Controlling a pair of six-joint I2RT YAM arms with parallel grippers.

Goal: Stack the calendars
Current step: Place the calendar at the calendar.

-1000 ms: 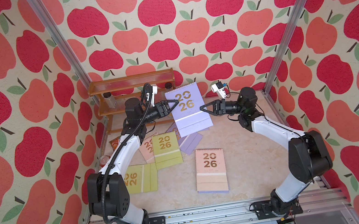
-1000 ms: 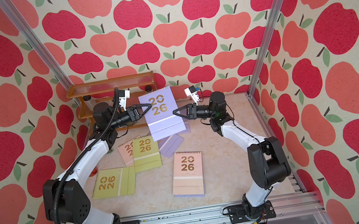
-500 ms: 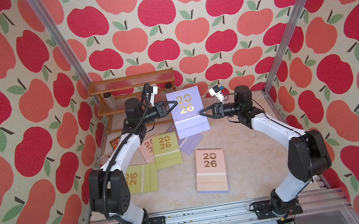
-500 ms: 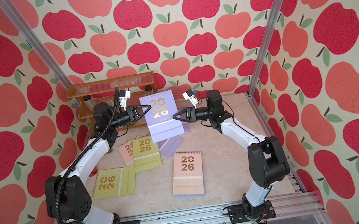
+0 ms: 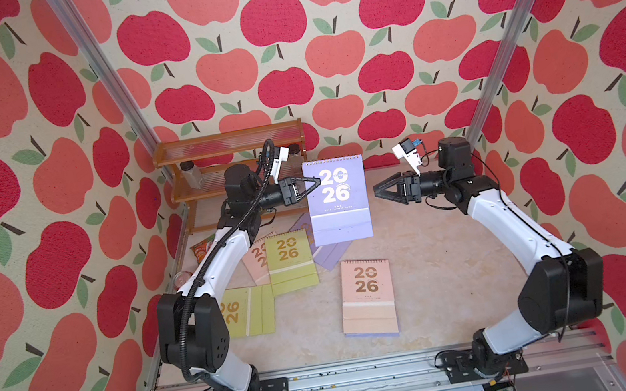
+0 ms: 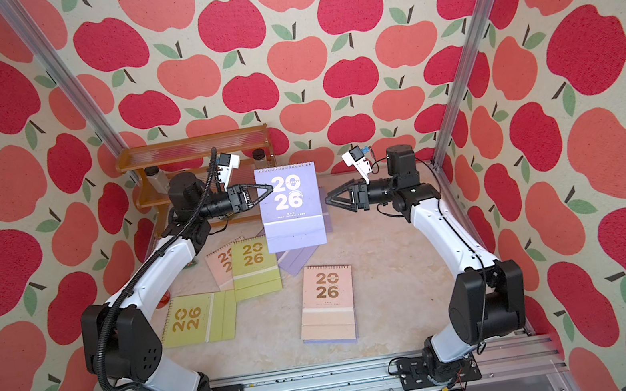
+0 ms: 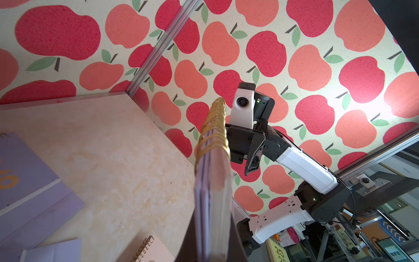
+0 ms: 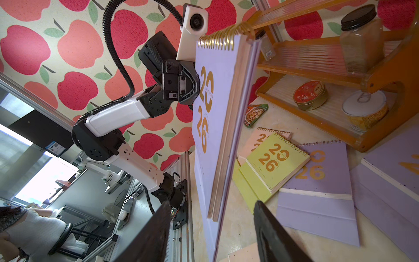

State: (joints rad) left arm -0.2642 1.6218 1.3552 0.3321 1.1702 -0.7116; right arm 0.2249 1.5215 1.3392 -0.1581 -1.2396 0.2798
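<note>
Hazards, gravest first. Lilac calendar (image 5: 339, 209) hangs upright in the air over the far middle of the table, pinched at one side edge only by the left gripper (image 5: 315, 182), whose jaws are closed on it. A one-sided pinch may let it pivot, slip and drop onto the calendars below. Right gripper (image 5: 378, 192) stands near the opposite edge, not touching, jaws apart and holding nothing, so there is no second support. Lesser hazard: the folded base flap may swing open and make it land askew.

Room: booth walls (image 5: 277, 21) in apple-print cloth, aluminium posts at the far corners.
Table (image 5: 448, 268): pale marbled top.
Wooden rack (image 5: 228, 144): far left, jars on its shelves.
Lying flat:
- pale pink calendar (image 5: 367, 293), near middle, on top of a lilac one, probably the stack;
- yellow-green calendars (image 5: 291, 261), left, one overlapping a second pink calendar (image 5: 255, 255);
- lilac calendars (image 5: 332, 254), below the raised one.

Snack packet (image 5: 203, 248): beside the rack.
</note>
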